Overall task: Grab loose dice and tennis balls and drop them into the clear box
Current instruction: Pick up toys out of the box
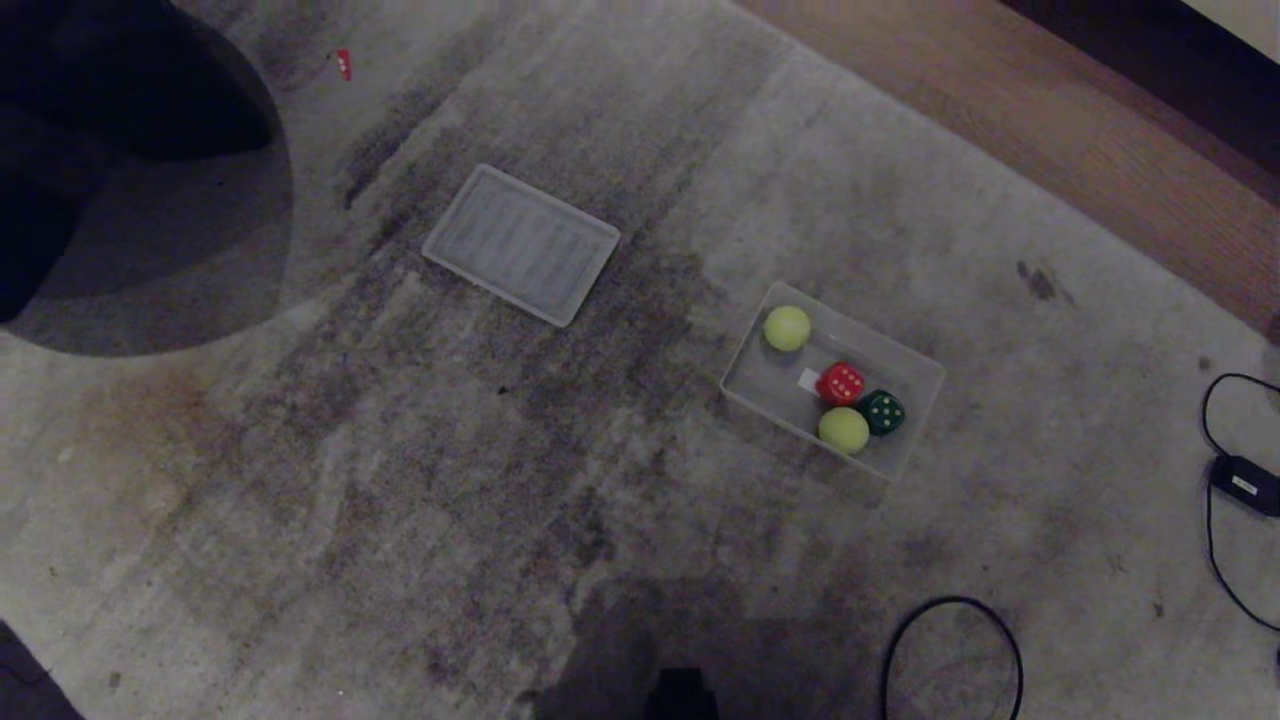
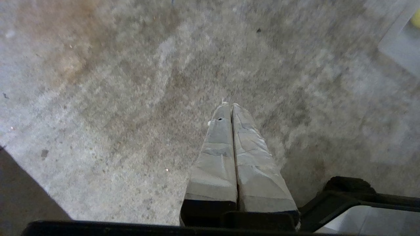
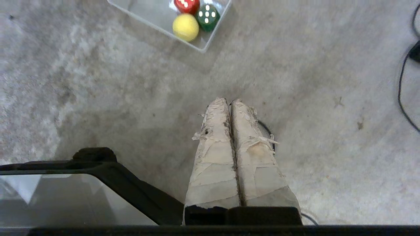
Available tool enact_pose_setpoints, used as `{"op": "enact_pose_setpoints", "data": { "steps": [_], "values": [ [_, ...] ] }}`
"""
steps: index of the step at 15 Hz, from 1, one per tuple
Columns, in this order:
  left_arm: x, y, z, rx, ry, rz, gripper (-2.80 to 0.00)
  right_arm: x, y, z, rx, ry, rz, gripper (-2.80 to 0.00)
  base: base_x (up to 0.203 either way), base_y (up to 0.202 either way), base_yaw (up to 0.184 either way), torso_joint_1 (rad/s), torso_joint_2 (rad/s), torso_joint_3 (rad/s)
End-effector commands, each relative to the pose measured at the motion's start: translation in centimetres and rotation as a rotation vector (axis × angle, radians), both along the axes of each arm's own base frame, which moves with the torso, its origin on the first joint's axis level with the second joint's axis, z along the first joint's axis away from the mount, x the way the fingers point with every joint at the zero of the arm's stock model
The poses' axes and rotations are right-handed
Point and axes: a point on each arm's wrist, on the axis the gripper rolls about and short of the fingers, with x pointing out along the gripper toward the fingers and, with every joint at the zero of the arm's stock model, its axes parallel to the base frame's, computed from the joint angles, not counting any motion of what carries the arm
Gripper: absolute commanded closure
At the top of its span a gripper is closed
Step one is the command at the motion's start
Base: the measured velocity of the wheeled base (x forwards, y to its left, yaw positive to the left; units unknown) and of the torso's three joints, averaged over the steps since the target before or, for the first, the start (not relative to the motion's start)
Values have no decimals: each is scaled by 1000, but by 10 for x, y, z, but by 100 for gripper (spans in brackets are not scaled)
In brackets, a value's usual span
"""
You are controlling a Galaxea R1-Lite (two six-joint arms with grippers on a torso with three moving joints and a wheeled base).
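The clear box (image 1: 905, 360) sits on the carpet right of centre in the head view. Inside it lie two tennis balls, one (image 1: 787, 328) at its far end, the other (image 1: 843, 430) at its near end. A red die (image 1: 841, 383) and a dark green die (image 1: 882, 412) rest between and beside them. In the right wrist view the box (image 3: 210, 44) holds a tennis ball (image 3: 185, 27), the red die (image 3: 187, 5) and the green die (image 3: 207, 17). My right gripper (image 3: 228, 101) hangs shut and empty over bare carpet, short of the box. My left gripper (image 2: 229, 105) is shut and empty too.
The ribbed lid (image 1: 521, 244) lies flat on the carpet, left of the box and farther away. Black cables (image 1: 952, 650) and a power brick (image 1: 1245, 484) lie at the right. A dark rounded piece of furniture (image 1: 120, 150) fills the far left. Wood floor (image 1: 1050, 110) borders the carpet.
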Motion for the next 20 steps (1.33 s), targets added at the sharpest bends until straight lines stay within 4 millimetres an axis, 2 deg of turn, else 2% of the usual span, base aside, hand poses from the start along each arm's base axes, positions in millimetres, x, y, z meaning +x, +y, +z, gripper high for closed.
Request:
{"op": "enact_pose_setpoints", "data": {
  "steps": [1, 20],
  "values": [
    [0, 0, 0, -1, 3, 1, 0, 0, 0, 0, 1, 3, 0, 0, 0, 0, 0, 2, 2, 198],
    [0, 0, -1, 2, 5, 1, 0, 0, 0, 0, -1, 3, 2, 0, 0, 0, 0, 2, 2, 203]
  ]
}}
